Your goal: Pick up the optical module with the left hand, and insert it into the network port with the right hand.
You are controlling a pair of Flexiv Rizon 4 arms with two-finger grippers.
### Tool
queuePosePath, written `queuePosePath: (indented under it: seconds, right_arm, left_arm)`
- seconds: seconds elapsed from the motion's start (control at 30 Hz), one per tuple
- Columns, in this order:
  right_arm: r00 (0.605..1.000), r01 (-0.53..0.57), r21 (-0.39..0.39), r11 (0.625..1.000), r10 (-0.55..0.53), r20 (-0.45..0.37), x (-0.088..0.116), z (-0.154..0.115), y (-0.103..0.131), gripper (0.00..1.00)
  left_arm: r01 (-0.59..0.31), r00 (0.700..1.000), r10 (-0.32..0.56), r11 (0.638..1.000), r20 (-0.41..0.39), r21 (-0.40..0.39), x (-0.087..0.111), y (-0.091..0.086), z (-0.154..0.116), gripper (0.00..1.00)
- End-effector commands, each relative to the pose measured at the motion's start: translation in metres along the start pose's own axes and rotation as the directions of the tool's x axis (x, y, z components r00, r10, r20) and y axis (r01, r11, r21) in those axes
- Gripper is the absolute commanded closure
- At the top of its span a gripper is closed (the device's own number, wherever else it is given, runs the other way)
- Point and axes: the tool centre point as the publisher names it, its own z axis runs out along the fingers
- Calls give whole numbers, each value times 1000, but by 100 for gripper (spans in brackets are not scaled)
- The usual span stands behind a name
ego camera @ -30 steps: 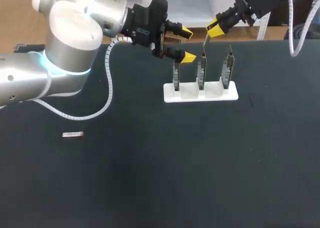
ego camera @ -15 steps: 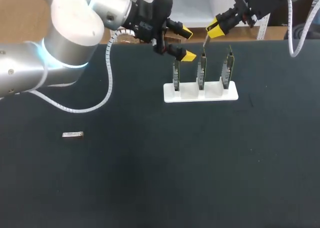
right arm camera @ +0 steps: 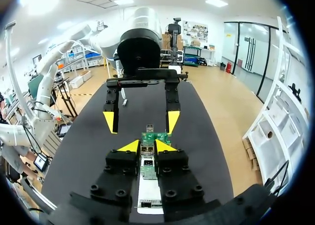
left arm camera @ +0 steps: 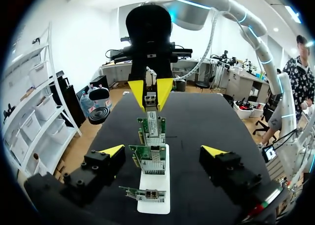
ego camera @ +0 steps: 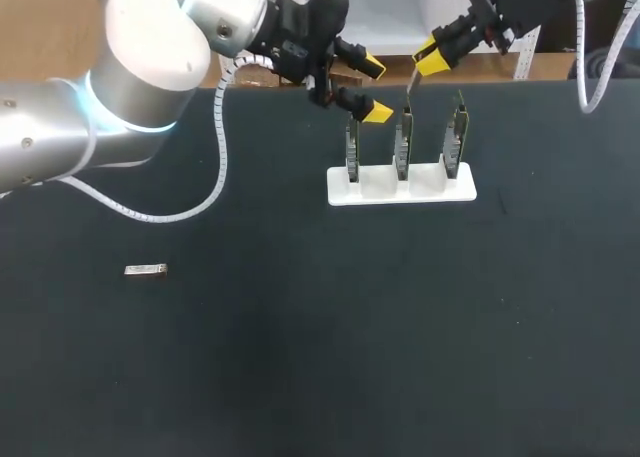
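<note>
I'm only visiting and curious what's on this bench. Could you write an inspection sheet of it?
Surface: black table.
Job's things: white stand with three upright circuit boards; silver module lying apart, far off to its left.
Clutter: nothing seen.
Grippers: left gripper open beside the stand's left board; right gripper shut on a thin module above the middle board.
Cables: white coiled cable sagging over the table.
Surroundings: lab room with white shelving, other workbenches and a person.

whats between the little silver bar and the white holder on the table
Nothing. In the head view the black table is bare all the way from the silver bar to the white holder.
</note>
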Motion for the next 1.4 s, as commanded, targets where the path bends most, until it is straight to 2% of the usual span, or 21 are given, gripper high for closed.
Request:
queuePosePath:
  seconds: [0.03,0.73,0.8,1.4]
  right_arm:
    - [1000,-1,-3,1000,1,1,1,0,-1,100]
    - [998,-18,-65,998,14,-60,5,2,-9,100]
    - [996,-19,-71,997,13,-84,4,4,-10,100]
    - [994,-47,-50,998,42,-99,3,17,-4,100]
  left_arm:
    - [0,1000,0,1000,-1,9,-1,3,1,0]
    - [0,1000,0,1000,-1,9,-1,3,1,0]
    - [0,1000,0,1000,-1,9,-1,3,1,0]
    - [0,1000,0,1000,-1,9,-1,3,1,0]
